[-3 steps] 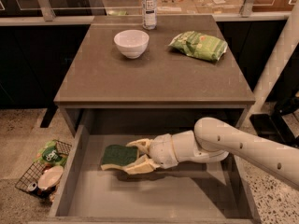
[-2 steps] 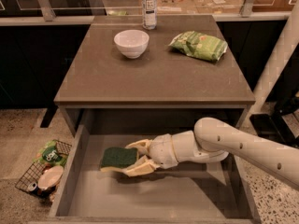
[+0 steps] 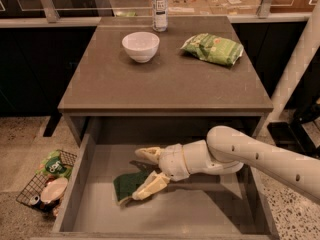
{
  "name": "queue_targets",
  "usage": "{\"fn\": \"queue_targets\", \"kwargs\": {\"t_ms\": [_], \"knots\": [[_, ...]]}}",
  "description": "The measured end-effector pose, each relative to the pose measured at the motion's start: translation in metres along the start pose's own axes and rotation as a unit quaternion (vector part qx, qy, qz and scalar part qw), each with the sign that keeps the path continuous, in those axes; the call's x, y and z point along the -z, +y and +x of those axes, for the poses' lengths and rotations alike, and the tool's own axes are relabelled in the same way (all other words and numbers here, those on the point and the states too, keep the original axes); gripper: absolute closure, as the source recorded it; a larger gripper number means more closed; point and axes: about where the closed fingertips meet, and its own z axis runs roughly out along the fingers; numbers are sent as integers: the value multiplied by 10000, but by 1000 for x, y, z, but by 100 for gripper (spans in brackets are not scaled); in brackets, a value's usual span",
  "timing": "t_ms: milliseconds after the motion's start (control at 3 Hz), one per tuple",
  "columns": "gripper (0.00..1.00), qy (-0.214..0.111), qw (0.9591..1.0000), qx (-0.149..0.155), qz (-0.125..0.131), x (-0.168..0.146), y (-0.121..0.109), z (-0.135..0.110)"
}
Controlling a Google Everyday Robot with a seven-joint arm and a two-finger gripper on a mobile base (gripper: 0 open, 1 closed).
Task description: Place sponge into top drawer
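The sponge (image 3: 128, 184), dark green on top with a pale yellow edge, lies on the floor of the open top drawer (image 3: 165, 215), left of centre. My gripper (image 3: 137, 175) reaches into the drawer from the right. Its cream fingers are spread apart. The upper finger (image 3: 146, 154) is clear of the sponge, and the lower finger (image 3: 150, 186) rests against the sponge's right side. The sponge is not clamped between them.
On the tabletop (image 3: 165, 86) stand a white bowl (image 3: 140, 46), a green snack bag (image 3: 212, 48) and a water bottle (image 3: 159, 7) at the back. A wire basket of trash (image 3: 47, 183) sits on the floor left of the drawer. A white post (image 3: 295, 69) rises at right.
The sponge was held between the fingers above the drawer floor. Now the fingers have spread wider and the sponge has dropped lower onto the drawer bottom.
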Motion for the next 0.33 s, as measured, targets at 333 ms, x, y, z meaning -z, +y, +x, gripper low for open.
{"fn": "queue_targets", "kwargs": {"t_ms": [333], "knots": [[0, 0, 10000, 0, -1, 0, 0, 0]]}}
